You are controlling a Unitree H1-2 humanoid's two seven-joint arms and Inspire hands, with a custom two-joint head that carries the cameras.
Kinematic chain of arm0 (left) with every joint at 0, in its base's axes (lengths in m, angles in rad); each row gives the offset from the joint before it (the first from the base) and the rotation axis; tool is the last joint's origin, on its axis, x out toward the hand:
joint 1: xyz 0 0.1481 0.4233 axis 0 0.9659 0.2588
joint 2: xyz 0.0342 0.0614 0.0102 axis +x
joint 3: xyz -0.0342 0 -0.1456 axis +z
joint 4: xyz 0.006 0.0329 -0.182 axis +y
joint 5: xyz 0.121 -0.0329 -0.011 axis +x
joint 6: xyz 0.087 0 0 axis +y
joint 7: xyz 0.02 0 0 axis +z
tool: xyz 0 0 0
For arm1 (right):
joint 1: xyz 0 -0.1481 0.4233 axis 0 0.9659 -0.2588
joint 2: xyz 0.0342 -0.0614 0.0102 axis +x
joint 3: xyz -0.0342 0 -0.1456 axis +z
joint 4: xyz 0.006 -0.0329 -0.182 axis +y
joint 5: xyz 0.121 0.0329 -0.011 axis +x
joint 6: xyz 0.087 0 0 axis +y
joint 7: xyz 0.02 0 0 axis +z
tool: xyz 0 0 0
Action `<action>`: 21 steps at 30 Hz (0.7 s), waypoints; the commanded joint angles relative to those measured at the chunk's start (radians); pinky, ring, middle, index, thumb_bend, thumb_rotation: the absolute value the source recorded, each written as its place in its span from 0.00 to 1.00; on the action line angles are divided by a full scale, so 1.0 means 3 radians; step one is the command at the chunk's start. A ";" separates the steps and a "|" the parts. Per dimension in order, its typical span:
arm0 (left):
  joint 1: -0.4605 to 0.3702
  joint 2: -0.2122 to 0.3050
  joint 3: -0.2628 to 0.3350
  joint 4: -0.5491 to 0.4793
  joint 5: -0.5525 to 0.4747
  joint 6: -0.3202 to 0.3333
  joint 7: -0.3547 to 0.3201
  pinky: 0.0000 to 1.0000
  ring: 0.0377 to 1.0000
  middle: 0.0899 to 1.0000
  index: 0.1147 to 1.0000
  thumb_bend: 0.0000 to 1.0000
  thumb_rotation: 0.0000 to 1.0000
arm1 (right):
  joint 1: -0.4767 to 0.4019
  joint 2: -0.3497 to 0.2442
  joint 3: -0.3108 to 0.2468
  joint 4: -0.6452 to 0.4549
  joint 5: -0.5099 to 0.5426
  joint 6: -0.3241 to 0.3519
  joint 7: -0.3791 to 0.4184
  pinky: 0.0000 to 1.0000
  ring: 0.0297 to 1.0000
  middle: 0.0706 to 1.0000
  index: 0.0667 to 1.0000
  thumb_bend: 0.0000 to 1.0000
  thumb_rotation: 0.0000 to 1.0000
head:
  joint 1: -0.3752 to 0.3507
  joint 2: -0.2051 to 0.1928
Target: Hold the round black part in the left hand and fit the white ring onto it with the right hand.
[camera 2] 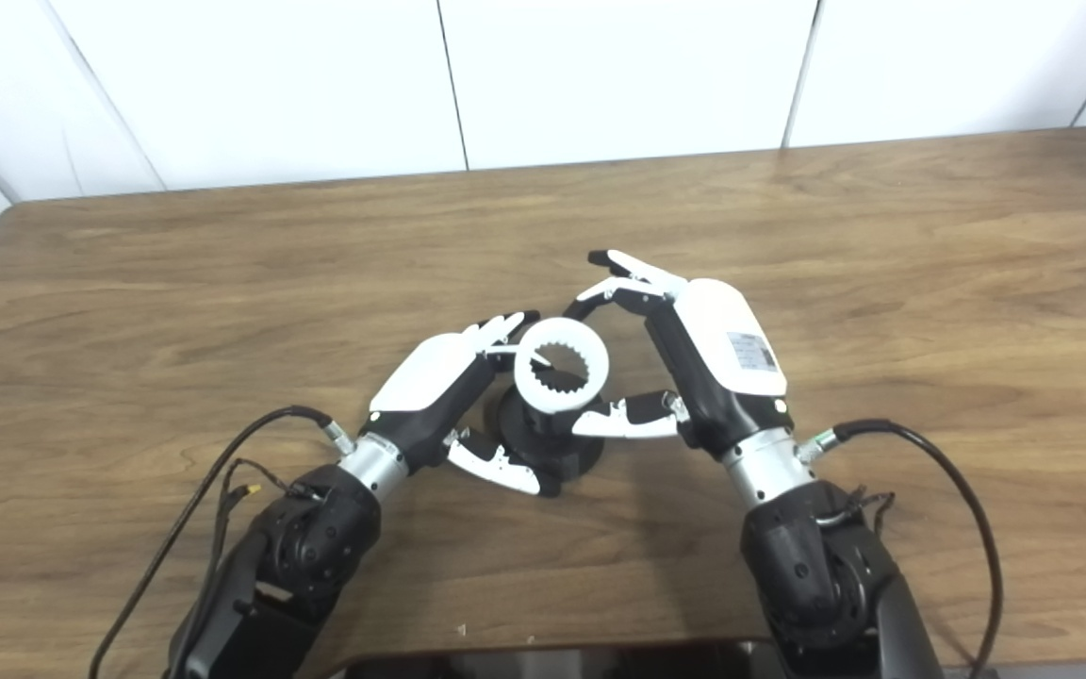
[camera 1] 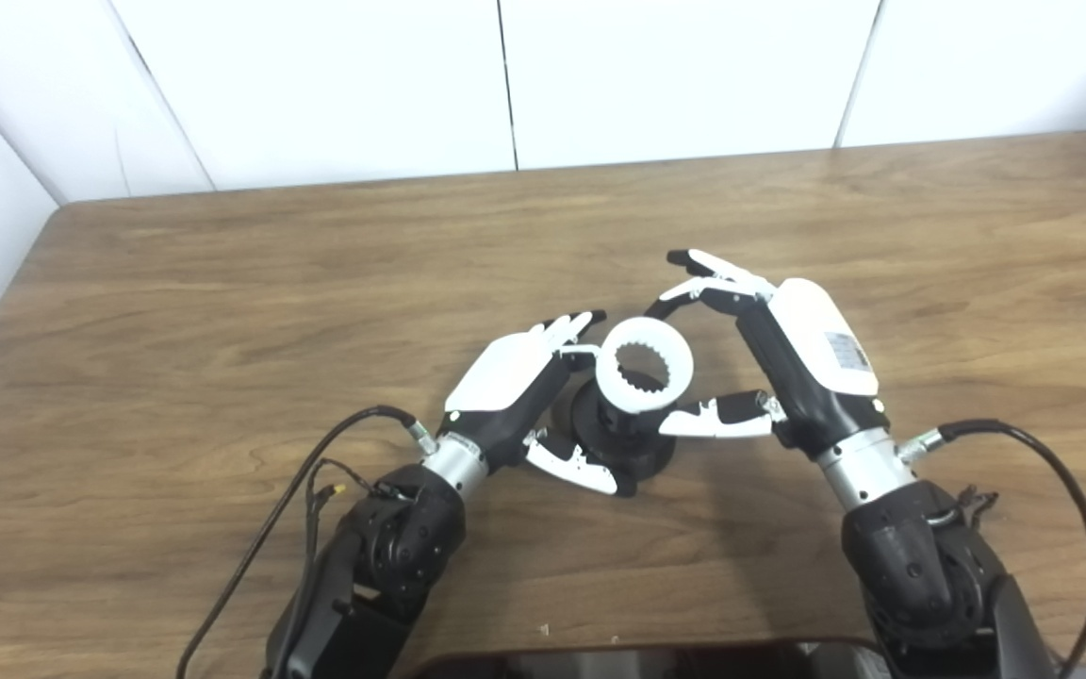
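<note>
The round black part [camera 1: 611, 441] stands on the wooden table [camera 1: 222, 283] at its middle. The white ring [camera 1: 681, 360], toothed on its inner edge, is held above the black part. My left hand [camera 1: 515, 377] is open around the black part, fingers behind it and thumb in front at its base. My right hand [camera 1: 793, 354] is just right of the ring, with its fingers spread and lifted behind it. Its thumb lies under the ring's near right edge. It holds the ring. Both also show in the right eye view, ring [camera 2: 593, 363] and part [camera 2: 543, 441].
Cables [camera 1: 317, 481] trail from both wrists over the table. A dark object [camera 1: 647, 660] lies along the near edge at the bottom of the picture. White wall panels stand behind the table's far edge.
</note>
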 commanded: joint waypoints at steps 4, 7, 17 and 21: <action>-0.0126 -0.0003 0.0009 -0.0098 0.0053 0.0021 0.0002 1.00 1.00 1.00 0.55 0.94 0.38 | -0.0135 0.0052 0.0015 0.0004 -0.0065 -0.0036 0.0005 0.83 0.85 0.86 0.59 0.75 0.24 | 0.0005 0.0011; -0.0126 -0.0008 0.0010 -0.0107 0.0055 0.0029 -0.0002 1.00 1.00 1.00 0.55 0.94 0.37 | -0.0139 0.0054 0.0027 0.0044 -0.0076 -0.0043 0.0017 0.83 0.85 0.86 0.59 0.75 0.24 | 0.0014 0.0016; -0.0128 -0.0004 0.0019 -0.0140 0.0049 0.0049 -0.0019 1.00 1.00 1.00 0.55 0.94 0.37 | -0.0093 0.0051 0.0056 0.0171 -0.0101 -0.0076 -0.0011 0.85 0.85 0.86 0.59 0.76 0.25 | 0.0026 0.0036; -0.0124 0.0005 0.0020 -0.0161 0.0054 0.0064 -0.0038 1.00 1.00 1.00 0.55 0.94 0.38 | -0.0047 0.0039 0.0066 0.0213 -0.0102 -0.0094 -0.0033 0.86 0.85 0.86 0.60 0.76 0.27 | 0.0022 0.0046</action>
